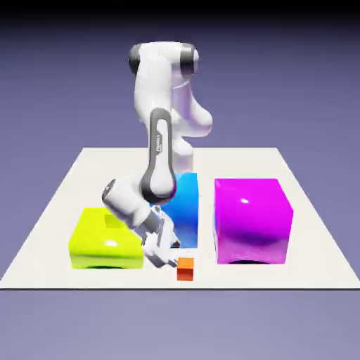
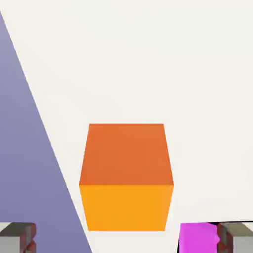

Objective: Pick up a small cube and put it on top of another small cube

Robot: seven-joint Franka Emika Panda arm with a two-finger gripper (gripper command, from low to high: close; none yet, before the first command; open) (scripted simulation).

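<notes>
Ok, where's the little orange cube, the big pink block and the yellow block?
orange cube [image 2: 126, 178]: hand view, its front upper edge.
pink block [image 1: 252, 219]: exterior view, its front face.
yellow block [image 1: 105, 242]: exterior view, its top.

The blue block [image 1: 184, 207] is largely hidden behind the forearm and wrist, only its side toward the magenta block [image 1: 252, 219] showing. The gripper [image 1: 169, 259] fingertips are too small in the exterior view to separate; in the hand view both fingertips [image 2: 17, 237] are cut by the bottom edge. There the magenta block is a sliver beside one fingertip, cropped below.
</notes>
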